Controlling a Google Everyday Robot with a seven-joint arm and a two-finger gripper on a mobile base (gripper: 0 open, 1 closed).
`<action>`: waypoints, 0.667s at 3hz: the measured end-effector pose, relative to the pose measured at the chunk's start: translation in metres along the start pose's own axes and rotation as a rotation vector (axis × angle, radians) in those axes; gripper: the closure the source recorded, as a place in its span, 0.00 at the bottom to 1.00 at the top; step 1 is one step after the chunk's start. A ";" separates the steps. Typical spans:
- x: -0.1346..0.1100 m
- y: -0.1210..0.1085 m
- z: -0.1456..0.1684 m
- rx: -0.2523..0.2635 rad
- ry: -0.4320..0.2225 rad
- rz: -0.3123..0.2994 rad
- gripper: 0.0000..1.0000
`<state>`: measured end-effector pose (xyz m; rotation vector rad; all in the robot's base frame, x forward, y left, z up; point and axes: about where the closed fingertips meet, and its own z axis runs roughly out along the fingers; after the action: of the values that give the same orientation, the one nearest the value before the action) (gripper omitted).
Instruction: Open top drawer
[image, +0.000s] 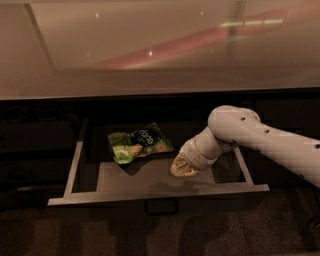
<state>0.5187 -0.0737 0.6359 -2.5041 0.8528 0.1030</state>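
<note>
The top drawer (75, 165) stands pulled out under the counter. It has pale metal side rims, a flat grey floor and a small dark loop handle (161, 206) at the middle of its front. A green snack bag (140, 143) lies on the floor toward the back left. My gripper (182, 168), on the white arm (260, 142) coming in from the right, hangs inside the drawer over its right half. It is to the right of the bag and apart from it, behind the front edge and above the handle.
A glossy beige countertop (150, 50) overhangs the drawer. Dark cabinet fronts (35, 145) flank the drawer on both sides. A dark floor (100, 235) lies below the drawer front.
</note>
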 end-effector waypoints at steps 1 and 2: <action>0.000 0.000 0.000 0.000 0.000 0.000 0.58; 0.000 0.000 0.000 0.000 0.000 0.000 0.35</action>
<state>0.5186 -0.0736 0.6358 -2.5042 0.8527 0.1032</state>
